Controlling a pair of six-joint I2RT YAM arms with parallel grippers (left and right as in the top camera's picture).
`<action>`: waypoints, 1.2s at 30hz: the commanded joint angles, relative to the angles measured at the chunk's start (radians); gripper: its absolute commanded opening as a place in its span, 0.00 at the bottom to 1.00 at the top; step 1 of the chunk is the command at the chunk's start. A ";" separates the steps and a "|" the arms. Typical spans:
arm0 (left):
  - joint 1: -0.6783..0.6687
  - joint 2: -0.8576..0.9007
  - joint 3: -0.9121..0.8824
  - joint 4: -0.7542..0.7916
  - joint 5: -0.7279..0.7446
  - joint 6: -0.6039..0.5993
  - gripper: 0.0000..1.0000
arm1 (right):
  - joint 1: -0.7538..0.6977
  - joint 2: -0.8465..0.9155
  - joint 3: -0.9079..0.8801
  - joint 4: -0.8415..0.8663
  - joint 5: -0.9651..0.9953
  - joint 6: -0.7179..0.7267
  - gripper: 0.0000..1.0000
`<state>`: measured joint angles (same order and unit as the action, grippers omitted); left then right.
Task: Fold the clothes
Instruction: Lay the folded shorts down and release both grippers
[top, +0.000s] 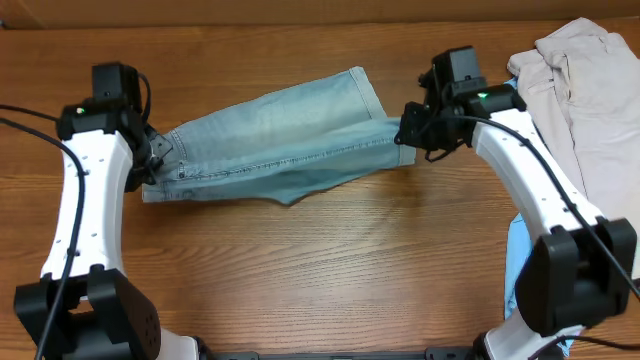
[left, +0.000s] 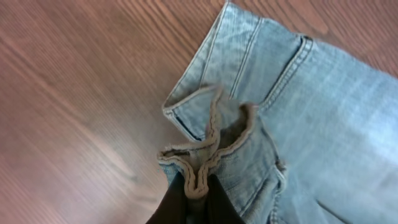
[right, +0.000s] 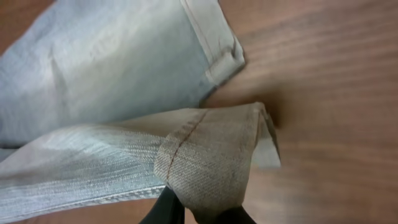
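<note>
The light-blue denim shorts (top: 280, 140) lie stretched across the wooden table between both arms, folded lengthwise. My left gripper (top: 152, 160) is shut on the waistband end; in the left wrist view its dark fingers (left: 180, 202) pinch a bunched frayed edge of the shorts (left: 298, 112). At the other end, my right gripper (top: 405, 128) is shut on a leg hem. The right wrist view shows that hem (right: 211, 162) draped over the fingers (right: 166, 211), lifted above the table, with the other leg (right: 124, 68) lying flat beyond it.
Beige trousers (top: 585, 90) lie heaped at the back right corner. A sky-blue garment (top: 516, 262) shows beside the right arm's base. Bare wooden tabletop (top: 330, 270) spreads in front of the shorts.
</note>
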<state>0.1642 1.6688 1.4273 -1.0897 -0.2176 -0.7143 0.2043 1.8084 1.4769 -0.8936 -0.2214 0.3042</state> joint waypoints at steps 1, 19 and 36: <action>0.012 -0.001 -0.074 0.050 -0.055 -0.031 0.04 | -0.007 0.019 0.002 0.064 0.034 -0.028 0.04; 0.012 0.000 -0.180 0.395 -0.071 -0.071 1.00 | 0.108 0.140 0.002 0.618 0.041 -0.043 1.00; 0.020 -0.003 0.229 0.019 0.272 0.262 1.00 | 0.048 0.090 0.060 0.249 0.042 -0.044 1.00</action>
<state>0.1776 1.6718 1.6001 -1.0328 -0.1040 -0.5484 0.2451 1.9343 1.5063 -0.6308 -0.1799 0.2619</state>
